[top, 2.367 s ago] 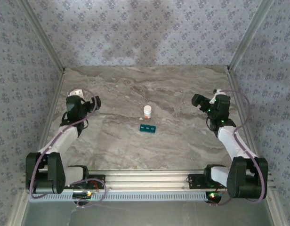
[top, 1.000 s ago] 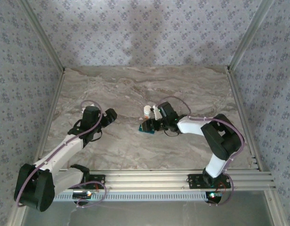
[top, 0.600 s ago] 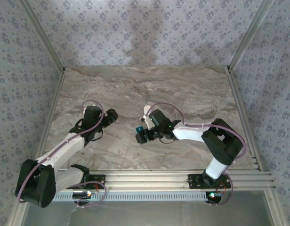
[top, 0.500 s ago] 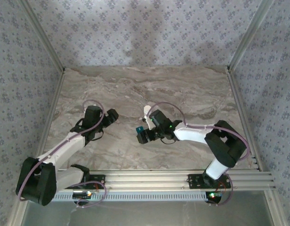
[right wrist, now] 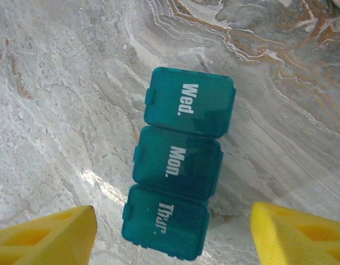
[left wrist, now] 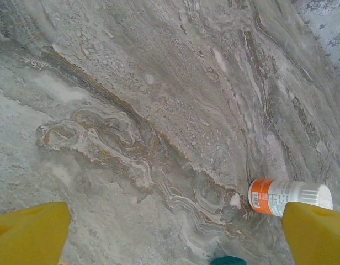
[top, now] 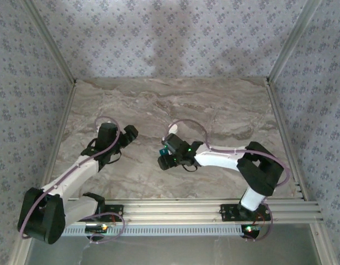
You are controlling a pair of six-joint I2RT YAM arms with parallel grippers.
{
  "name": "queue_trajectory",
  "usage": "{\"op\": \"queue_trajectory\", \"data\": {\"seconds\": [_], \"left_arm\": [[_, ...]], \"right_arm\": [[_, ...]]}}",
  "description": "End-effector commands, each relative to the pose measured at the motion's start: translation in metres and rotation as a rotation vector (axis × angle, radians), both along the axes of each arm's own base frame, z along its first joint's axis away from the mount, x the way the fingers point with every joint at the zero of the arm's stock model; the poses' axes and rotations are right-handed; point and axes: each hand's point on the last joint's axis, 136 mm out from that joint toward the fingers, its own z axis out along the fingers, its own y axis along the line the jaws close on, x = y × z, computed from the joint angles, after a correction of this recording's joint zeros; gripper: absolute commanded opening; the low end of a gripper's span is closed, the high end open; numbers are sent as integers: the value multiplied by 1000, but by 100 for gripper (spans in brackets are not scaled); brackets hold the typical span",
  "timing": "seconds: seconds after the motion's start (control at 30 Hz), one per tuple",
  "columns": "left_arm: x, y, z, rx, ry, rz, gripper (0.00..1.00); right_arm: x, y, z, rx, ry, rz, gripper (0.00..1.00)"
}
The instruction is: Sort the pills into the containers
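Both arms reach inward, left gripper (top: 129,134) and right gripper (top: 165,160) spread wide.

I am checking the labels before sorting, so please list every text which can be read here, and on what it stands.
"Wed." on the top lid of the containers, right wrist view.
"Mon." on the middle lid.
"Thur" on the bottom lid.
White bottle, left wrist view: the print on its orange band is too small to read.
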Motion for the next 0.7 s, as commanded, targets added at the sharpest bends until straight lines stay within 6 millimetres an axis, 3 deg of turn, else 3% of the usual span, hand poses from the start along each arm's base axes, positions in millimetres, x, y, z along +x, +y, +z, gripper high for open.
{"op": "queue_trajectory", "data": {"seconds": [0.0,0.67], "left_arm": [[2,2,13,-4,-28,22,98],[3,3,13,-1,-34,25,98]], "right_arm": [[5,-8,-10,-88,-4,-59,74],[-1,7,-27,-107,25,-18,57]]}}
